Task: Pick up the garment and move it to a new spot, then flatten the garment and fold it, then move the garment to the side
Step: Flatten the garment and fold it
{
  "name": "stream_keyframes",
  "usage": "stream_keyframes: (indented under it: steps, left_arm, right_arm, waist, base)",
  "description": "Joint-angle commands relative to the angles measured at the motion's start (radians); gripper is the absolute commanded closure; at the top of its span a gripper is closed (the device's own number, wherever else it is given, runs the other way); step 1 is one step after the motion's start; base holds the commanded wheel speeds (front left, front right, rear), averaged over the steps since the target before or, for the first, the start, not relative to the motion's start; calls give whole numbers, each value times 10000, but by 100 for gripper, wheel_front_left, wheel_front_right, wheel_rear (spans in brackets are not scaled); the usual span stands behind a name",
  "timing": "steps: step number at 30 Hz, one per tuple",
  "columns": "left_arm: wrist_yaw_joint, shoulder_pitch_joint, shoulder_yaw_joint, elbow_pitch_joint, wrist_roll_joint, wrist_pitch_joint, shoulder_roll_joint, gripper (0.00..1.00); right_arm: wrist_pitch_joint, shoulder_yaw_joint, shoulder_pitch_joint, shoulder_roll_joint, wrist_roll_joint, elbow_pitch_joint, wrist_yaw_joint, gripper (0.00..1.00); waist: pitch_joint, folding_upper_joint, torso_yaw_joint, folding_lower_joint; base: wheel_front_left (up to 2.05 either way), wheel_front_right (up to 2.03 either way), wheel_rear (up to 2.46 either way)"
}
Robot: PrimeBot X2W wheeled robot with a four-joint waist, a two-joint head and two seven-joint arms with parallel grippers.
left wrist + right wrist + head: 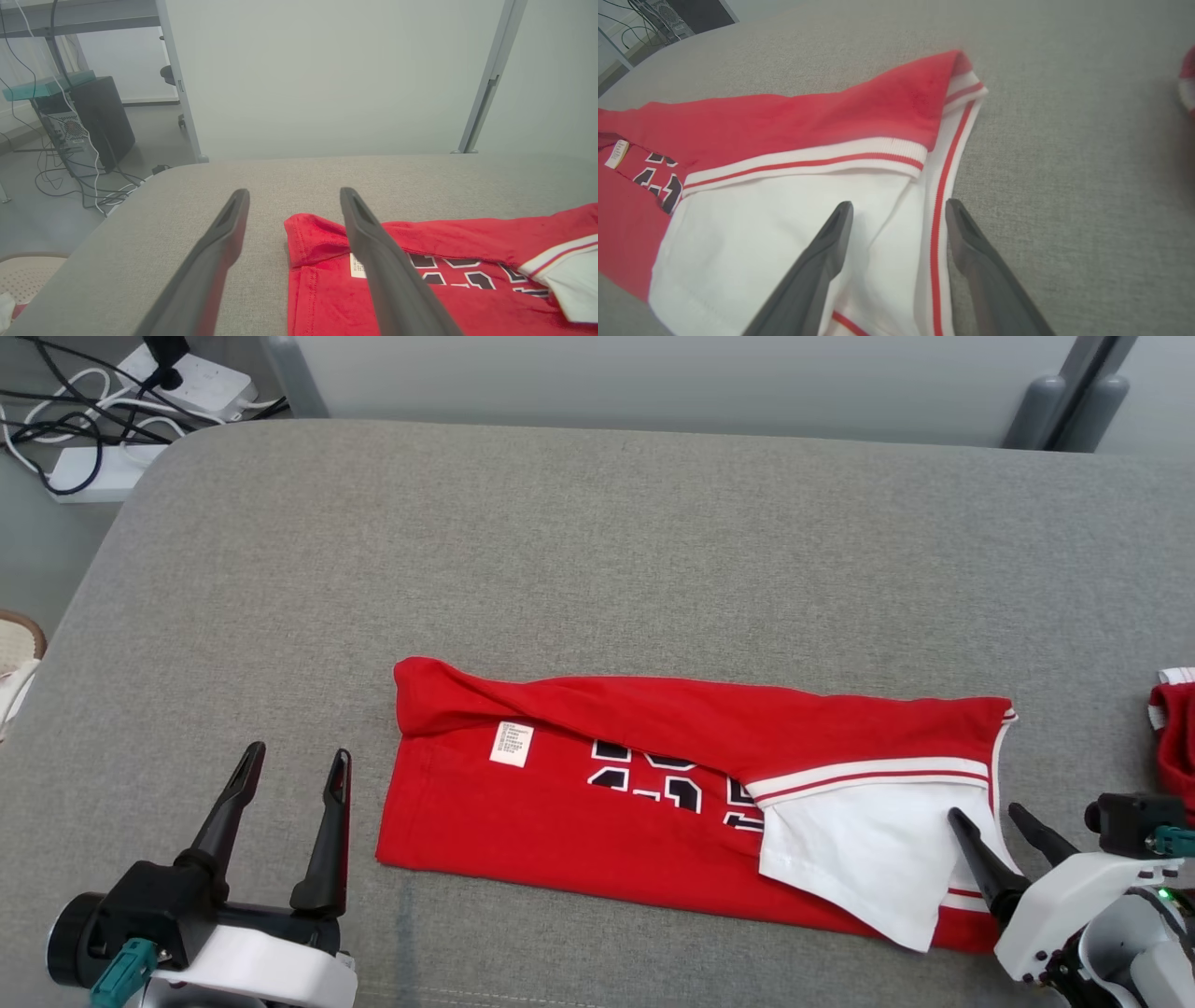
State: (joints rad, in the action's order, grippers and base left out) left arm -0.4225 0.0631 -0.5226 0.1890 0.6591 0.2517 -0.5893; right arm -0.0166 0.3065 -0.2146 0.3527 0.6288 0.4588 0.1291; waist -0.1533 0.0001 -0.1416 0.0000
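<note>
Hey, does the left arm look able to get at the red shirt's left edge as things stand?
Probably yes: the left gripper is open right beside the red shirt, with bare grey surface between them.

Little can be read. A small white care label is sewn on the red garment, near its left end, toward its far side; its print is too fine to make out. Just right of it are large black numerals edged in white, printed on the cloth. A folded red flap covers part of them, so the number cannot be told.
</note>
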Motion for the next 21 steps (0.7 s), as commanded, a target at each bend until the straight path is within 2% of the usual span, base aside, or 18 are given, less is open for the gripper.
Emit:
stream_keyframes:
  steps: [1,6,13,14,15,21]
  left_arm:
    - [56,563,392,157,-94,101,-264,0]
    - [149,707,336,60,-191,101,-60,0]
    - [192,721,423,21,-267,101,33,0]
    - [202,718,426,11,-280,101,37,0]
    - [210,726,435,10,-298,101,43,0]
    - [217,748,464,7,-371,101,57,0]
  right_arm:
    - [33,133,-202,295,90,-60,16,0]
    - [45,-32,-514,280,218,1037,16,0]
    - [-529,750,-640,58,853,1147,16,0]
    - [-601,886,-667,70,992,1089,16,45]
    - [-594,959,-701,108,1071,1062,16,100]
    - [-559,1020,-810,465,1632,1036,16,100]
  waist:
    - [-82,-1,-121,0]
    - [-188,-1,-363,0]
    - [-231,-1,-271,0]
    - [-228,-1,-248,0]
    - [-233,-1,-225,0]
    - [-278,-1,-107,0]
  base:
    - [0,0,0]
    - [0,0,0]
    - [0,0,0]
    - [0,0,0]
    - [0,0,0]
    - [0,0,0]
